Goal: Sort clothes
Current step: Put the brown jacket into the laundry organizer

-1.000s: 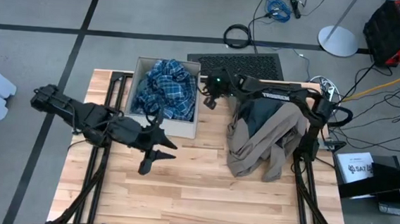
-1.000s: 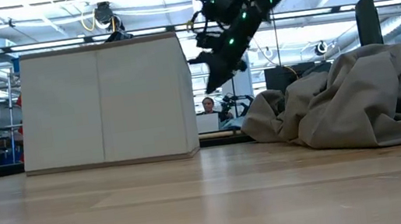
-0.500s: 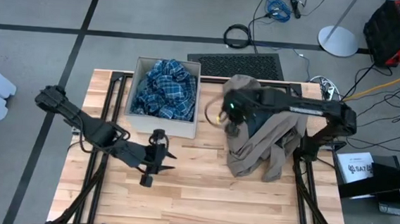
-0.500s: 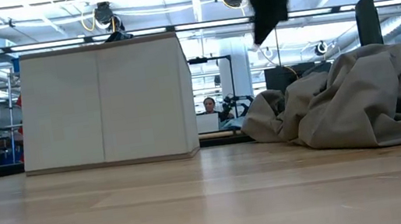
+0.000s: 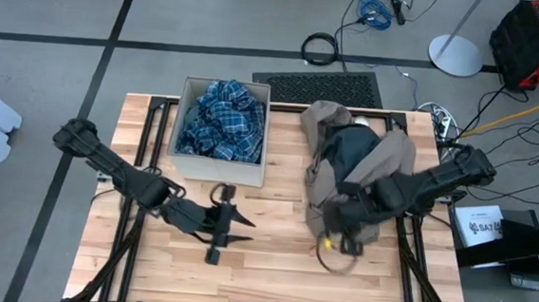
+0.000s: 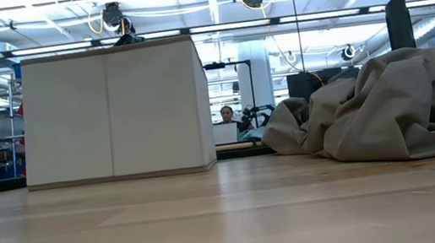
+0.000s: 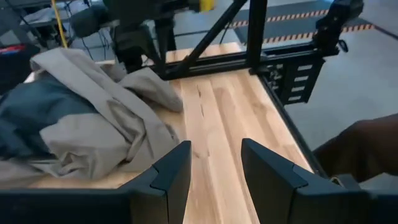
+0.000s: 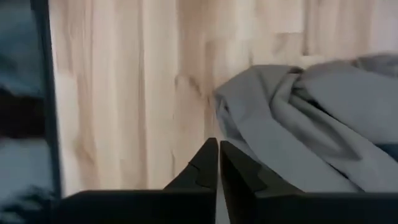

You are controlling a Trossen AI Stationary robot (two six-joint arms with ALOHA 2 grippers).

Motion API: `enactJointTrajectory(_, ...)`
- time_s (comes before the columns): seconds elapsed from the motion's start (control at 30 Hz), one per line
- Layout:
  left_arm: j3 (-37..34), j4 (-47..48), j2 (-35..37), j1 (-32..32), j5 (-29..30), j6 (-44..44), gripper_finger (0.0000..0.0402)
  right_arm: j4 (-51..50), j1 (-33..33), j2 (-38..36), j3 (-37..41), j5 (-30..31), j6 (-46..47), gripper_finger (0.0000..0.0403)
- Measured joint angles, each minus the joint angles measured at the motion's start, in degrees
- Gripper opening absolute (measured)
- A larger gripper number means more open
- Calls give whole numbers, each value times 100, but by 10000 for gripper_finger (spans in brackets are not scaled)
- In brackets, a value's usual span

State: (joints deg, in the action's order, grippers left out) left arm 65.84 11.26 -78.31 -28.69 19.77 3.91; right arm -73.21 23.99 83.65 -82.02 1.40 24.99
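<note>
1. Wooden table [image 5: 270, 275] front: left gripper [image 5: 230, 234] is hovering, jaws parted, gripping nothing.
2. Right gripper [image 5: 332, 233] is hanging at taupe-brown piece [image 5: 339, 175]'s near edge, jaws closed, gripping nothing.
3. Plaid shirt [image 5: 222, 119] is lying inside box [image 5: 220, 171], farther back.

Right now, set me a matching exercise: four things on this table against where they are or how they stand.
Things
1. plaid shirt
2. taupe-brown piece
3. left tool
4. right tool

Places or states
A. shut, over the near edge of the clothes heap
B. inside the box
C. heaped on the table's right side, over a dark piece
D. open and empty, over bare wood in front of the box

Pairs: 1-B, 2-C, 3-D, 4-A
</note>
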Motion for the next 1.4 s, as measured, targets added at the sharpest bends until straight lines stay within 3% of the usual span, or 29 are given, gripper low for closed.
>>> enactJointTrajectory(0.13, -2, -286, -506, 11, 6, 130, 151, -32, 404, 1, 100, 665, -284, 40)
enactJointTrajectory(0.3, -2, -638, -940, 11, -115, 161, 151, -161, 206, -1, 379, 1094, -338, 113)
enactJointTrajectory(0.53, 4, -794, -963, 72, -276, 74, 151, 68, -112, 4, 1616, 1208, -1122, 223)
enactJointTrajectory(0.7, 4, -795, -935, 94, -280, -382, 151, 923, -314, 5, 2459, 1788, -1215, 253)
enactJointTrajectory(0.77, 4, -792, -935, 124, -297, -475, 151, 1303, -393, 5, 2738, 2007, -1018, 243)
enactJointTrajectory(0.83, 4, -793, -935, 165, -298, -473, 151, 1696, -470, 5, 2925, 1958, -644, 208)
enactJointTrajectory(0.97, 4, -775, -920, 187, -296, -479, 151, 2910, -510, 5, 3019, 1439, -149, 66)
enactJointTrajectory(1.03, 7, -777, -915, 195, -298, -484, 151, 3901, -456, 5, 3019, 1214, -118, 19)
enactJointTrajectory(1.17, 7, -759, -915, 204, -297, -486, 151, 6358, -301, 5, 3019, 1080, -146, 6)
enactJointTrajectory(1.27, 7, -652, -877, 201, -300, -483, 151, 8309, -218, 5, 3019, 589, -442, 3)
enactJointTrajectory(1.4, 13, -598, -779, 199, -296, -433, 151, 10048, -158, 5, 3015, 91, -515, 1)
